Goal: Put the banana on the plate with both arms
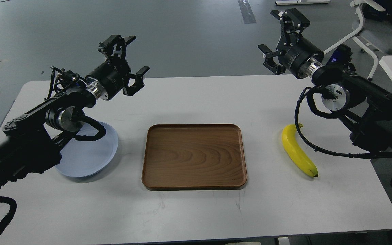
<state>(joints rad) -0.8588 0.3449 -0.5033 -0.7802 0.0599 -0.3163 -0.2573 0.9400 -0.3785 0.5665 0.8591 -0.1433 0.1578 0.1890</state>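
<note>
Banana and plate lie apart, both grippers raised and empty.

On the white table (196, 211), the banana (298, 151) lies right of the wooden tray (194, 156), the plate (94, 154) left; beyond, left gripper (135, 56) and right gripper (273, 32) hover, jaws spread wide.

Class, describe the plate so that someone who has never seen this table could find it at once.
On the white table, start at the brown wooden tray in the middle and look to its left. The plate lies there, partly hidden under the left arm. It is round and pale blue-grey, unlike the rectangular tray and the yellow banana on the far right.
</note>
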